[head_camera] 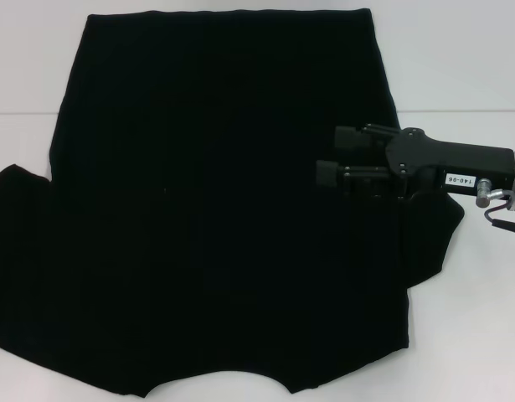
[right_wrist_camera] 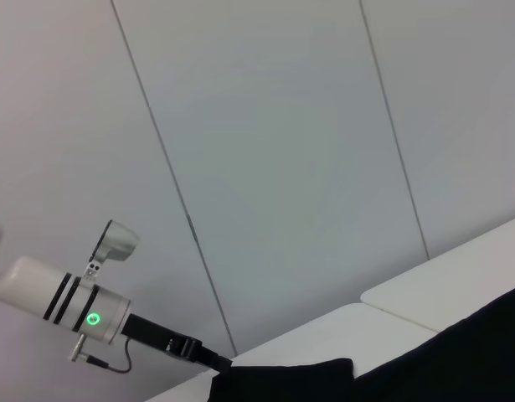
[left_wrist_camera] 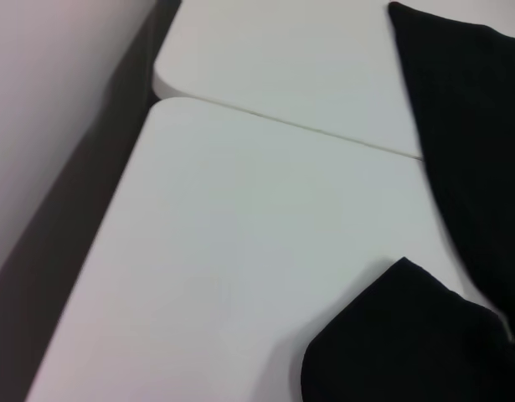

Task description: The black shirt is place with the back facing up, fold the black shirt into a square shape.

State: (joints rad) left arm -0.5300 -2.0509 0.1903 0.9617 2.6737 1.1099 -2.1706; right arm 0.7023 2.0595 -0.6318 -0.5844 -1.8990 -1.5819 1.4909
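On my left, my left pincer does not show in the head view; in my right wrist view I can see it [right_wrist_camera: 186,347] far off at the shirt's far side, low at the edge of the cloth, but I cannot tell whether it is apart or together or holding anything. My left wrist view shows white counter [left_wrist_camera: 240,251] with the seam between 2 counter tops, the side of the shirt's body and the left sleeve, lifted a little at its end. The black shirt [head_camera: 215,218] lies spread across the counter, plain side up with no print showing, its hem at the far edge and its neck cut-out at the near edge. The left sleeve sticks out to the side, not folded in. The body is smooth and I see no fold line anywhere across it. Moving right, my right pincer [head_camera: 332,157] reaches in from the right side over the right part of the shirt, above the right sleeve; its 2 fingers [head_camera: 351,136] stand wide apart with nothing between them that I can make out against the black cloth. The right sleeve bulges out from beneath my arm, slightly bunched, not yet laid over the body. I judge the task barely begun: 0 folds are finished, and both sleeves, the sides and the lengthwise fold into a square are all left to do.
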